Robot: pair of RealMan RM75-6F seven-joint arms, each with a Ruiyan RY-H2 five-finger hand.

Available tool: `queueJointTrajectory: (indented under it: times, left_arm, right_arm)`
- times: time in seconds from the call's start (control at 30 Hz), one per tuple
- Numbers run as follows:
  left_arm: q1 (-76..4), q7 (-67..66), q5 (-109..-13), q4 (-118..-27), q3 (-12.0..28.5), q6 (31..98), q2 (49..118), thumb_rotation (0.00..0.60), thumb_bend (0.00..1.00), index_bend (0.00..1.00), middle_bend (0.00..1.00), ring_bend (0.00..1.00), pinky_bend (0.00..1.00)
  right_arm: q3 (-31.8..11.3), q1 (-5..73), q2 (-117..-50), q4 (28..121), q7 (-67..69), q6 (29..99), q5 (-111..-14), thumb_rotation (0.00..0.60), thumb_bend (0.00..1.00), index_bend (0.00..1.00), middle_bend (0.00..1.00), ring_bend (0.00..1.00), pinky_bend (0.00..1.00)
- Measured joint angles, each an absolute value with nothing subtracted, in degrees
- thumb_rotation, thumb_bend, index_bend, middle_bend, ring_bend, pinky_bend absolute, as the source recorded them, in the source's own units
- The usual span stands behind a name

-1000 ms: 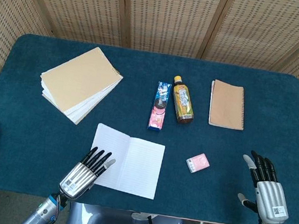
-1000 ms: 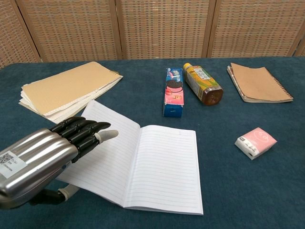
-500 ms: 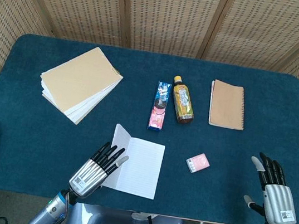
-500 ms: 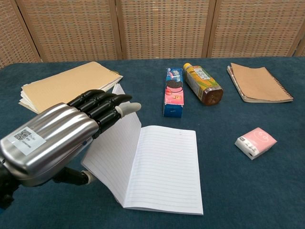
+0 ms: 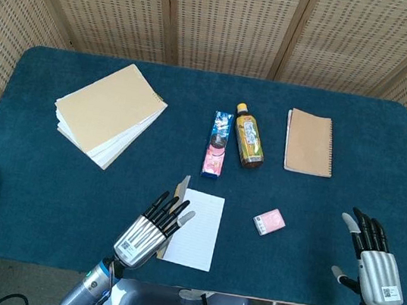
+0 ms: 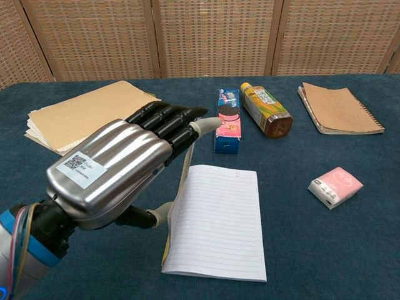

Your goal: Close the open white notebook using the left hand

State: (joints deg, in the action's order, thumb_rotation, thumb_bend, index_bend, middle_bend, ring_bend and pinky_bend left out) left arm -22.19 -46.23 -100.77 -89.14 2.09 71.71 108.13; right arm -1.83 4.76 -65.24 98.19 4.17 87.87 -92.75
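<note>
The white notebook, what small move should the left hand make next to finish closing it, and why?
Probably sweep the left hand on toward the right, laying the raised cover down. The white notebook is half closed: its left half stands about upright against the fingers while the lined right page lies flat.

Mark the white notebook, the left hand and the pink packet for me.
white notebook [image 6: 219, 219], chest view, on the flat lined right-hand page.
left hand [image 6: 115, 172], chest view, on the silver back of the hand.
pink packet [image 6: 336, 185], chest view, on its top face.
</note>
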Motion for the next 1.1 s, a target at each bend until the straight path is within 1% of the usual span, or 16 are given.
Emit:
queueJointTrajectory:
  times: [0.33,0.4,0.47,0.73,0.9,1.1]
  left_arm:
    - [-22.0,-46.5,-100.5,-88.3,1.0,72.5,108.6,0.6,0.29,0.0,0.0,0.0,0.0]
    - [-22.0,-46.2,-100.4,-88.1,0.9,72.6,108.4,0.6,0.23,0.0,0.0,0.0,0.0]
    - [-22.0,-46.1,-100.3,-87.8,0.9,72.8,108.3,0.6,0.19,0.0,0.0,0.0,0.0]
    - [-22.0,-45.6,-100.2,-87.9,0.8,73.4,107.6,0.6,0.19,0.0,0.0,0.0,0.0]
    - [-21.6,-45.1,-100.2,-88.3,0.3,74.2,105.6,0.6,0.19,0.0,0.0,0.0,0.0]
    - [-19.7,-43.8,-98.5,-89.4,-0.3,75.9,100.0,0.6,0.16,0.0,0.0,0.0,0.0]
  right_arm:
    - [-2.0,4.7,-64.8,98.3,4.7,88.2,-92.9,0.6,0.11,0.0,0.0,0.0,0.0]
    - [-1.9,4.7,-64.8,98.4,4.5,88.2,-93.1,0.6,0.11,0.0,0.0,0.0,0.0]
    - [-1.9,4.7,-64.9,98.4,4.4,88.2,-93.2,0.6,0.11,0.0,0.0,0.0,0.0]
    - [-1.9,4.6,-64.9,98.4,4.5,88.3,-93.1,0.6,0.11,0.0,0.0,0.0,0.0]
    - [-2.0,4.5,-64.7,98.3,4.9,88.5,-93.1,0.6,0.11,0.0,0.0,0.0,0.0]
    - [-2.2,4.5,-64.5,98.3,5.3,88.7,-93.1,0.6,0.11,0.0,0.0,0.0,0.0]
